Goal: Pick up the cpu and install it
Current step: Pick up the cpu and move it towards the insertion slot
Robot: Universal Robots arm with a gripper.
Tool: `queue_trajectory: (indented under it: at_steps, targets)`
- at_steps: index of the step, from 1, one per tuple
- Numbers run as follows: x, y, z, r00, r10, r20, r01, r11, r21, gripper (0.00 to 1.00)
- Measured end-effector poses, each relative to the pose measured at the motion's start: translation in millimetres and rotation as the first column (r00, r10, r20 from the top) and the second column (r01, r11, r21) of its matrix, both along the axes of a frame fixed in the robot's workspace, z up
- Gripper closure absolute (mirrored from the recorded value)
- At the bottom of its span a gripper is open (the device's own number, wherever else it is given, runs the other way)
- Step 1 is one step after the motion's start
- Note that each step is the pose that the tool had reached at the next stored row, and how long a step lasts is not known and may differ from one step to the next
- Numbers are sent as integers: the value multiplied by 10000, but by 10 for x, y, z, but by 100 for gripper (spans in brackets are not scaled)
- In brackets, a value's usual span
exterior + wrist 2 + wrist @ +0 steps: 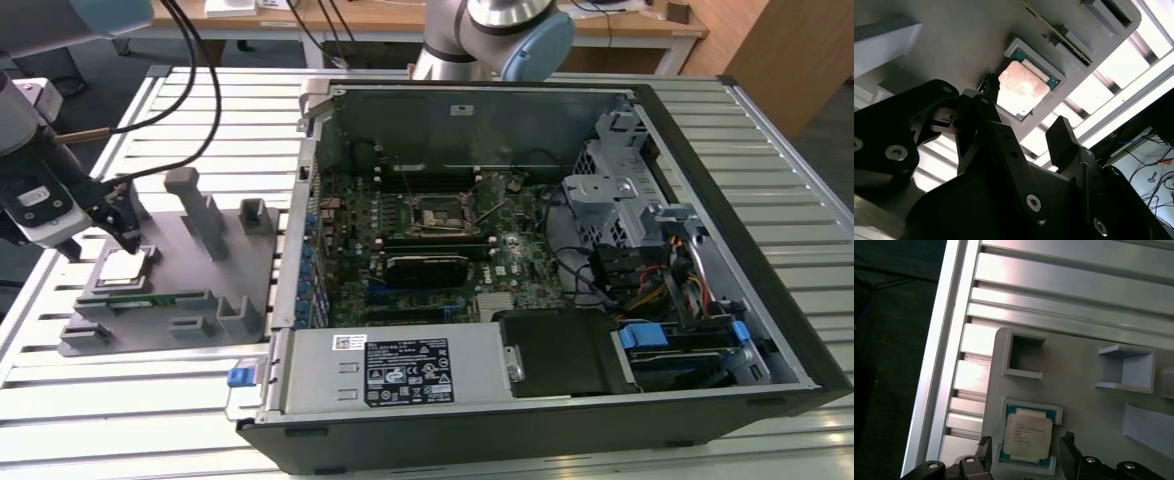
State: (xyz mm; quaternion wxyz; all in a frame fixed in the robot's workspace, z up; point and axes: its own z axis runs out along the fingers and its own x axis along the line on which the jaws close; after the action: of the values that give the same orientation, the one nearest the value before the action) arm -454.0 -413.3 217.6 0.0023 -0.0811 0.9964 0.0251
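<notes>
One cpu (1026, 435) lies flat in a square walled pocket of one grey tray (180, 265), which sits on the slatted aluminium table (134, 400) at the exterior view's left. Its silvery metal top plate faces up, with a thin green edge round it in both wrist views. It is so nearly square that no long axis can be picked out, and its sides run parallel to the pocket walls. One gripper (1027, 440) hangs directly over it. Its two black fingers (985, 444) are spread apart and grip nothing, one tip on each side of the pocket. Whether they touch the tray cannot be told. The tray is matte moulded plastic with blocky upright posts and open rectangular slots. One narrow green memory stick (160, 297) lies in a slot just beside the cpu's pocket. At the exterior view's right one black computer case (787, 330) lies open with bare metal walls. Its green motherboard (521, 260) carries one black square socket frame (434, 215), well apart from the cpu.
</notes>
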Motion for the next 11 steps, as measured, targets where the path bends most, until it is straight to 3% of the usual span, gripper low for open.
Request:
queue_trajectory:
  at_steps: [11]
  targets:
    - [17,7,-137,9999,143,1,-143,9999,0,35]
